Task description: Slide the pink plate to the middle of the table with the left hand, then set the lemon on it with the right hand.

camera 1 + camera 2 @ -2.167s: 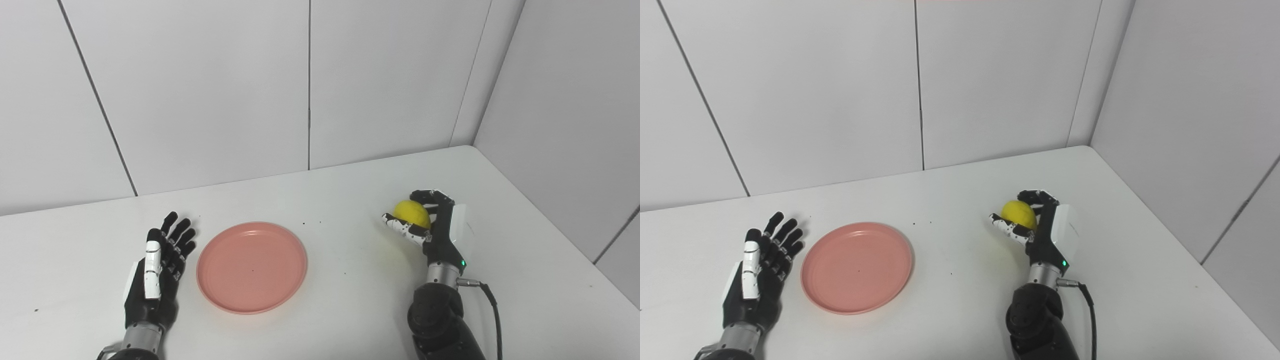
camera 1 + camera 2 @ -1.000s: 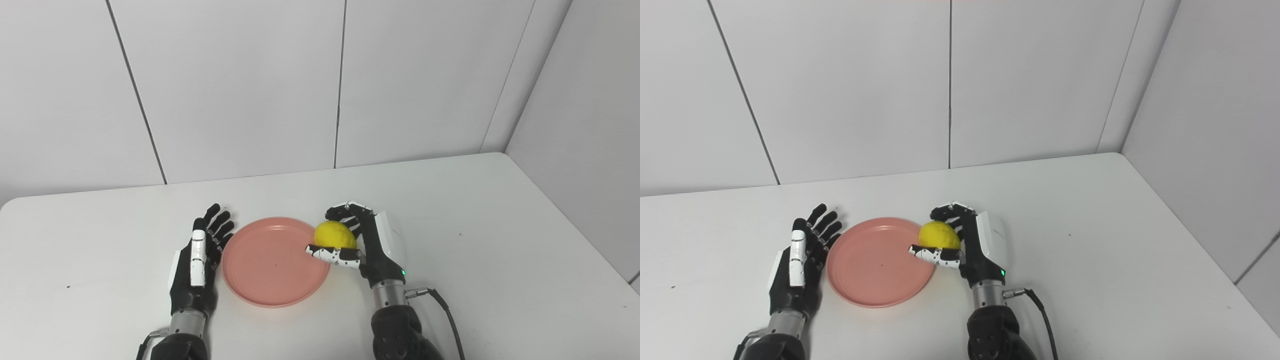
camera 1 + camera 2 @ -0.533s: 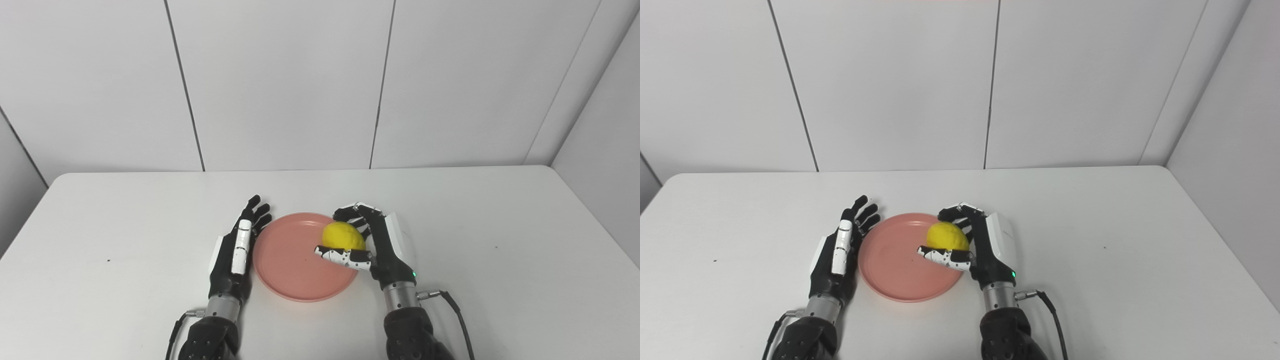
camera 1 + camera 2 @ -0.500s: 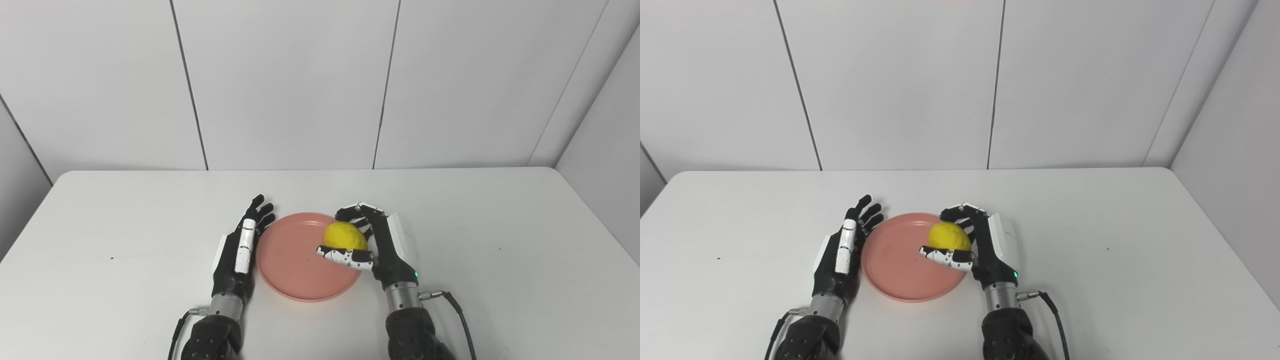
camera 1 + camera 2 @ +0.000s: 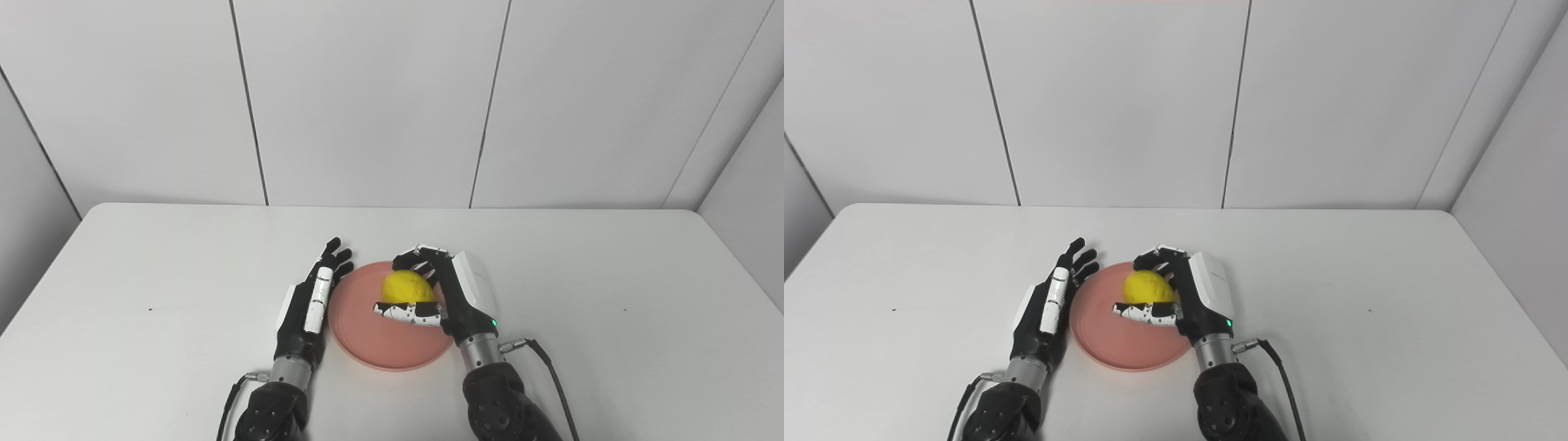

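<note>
The lemon (image 5: 407,287) was held over the pink plate (image 5: 367,343), above the plate's right half, enclosed by the right hand (image 5: 450,297). That hand's fingers (image 5: 422,252) curled over the far side of the fruit and its thumb (image 5: 407,313) crossed beneath the near side, a cradling grip that probably kept the rounded fruit from rolling out. Whether the lemon already touched the plate's floor could not be told from either view; it appeared to be just above it or barely resting.

The plate lay flat on the white counter (image 5: 612,318), about midway across it, so the sliding step looked complete. The left hand (image 5: 309,306) stood on edge just beside the plate's left rim, empty, fingers straight and slightly spread, palm turned toward the plate. This posture seemed suited to bracing the plate against sliding leftward when the fruit was let go.

Remaining work, judged from this arrangement: opening the right hand so that the lemon settles inside the raised rim.
</note>
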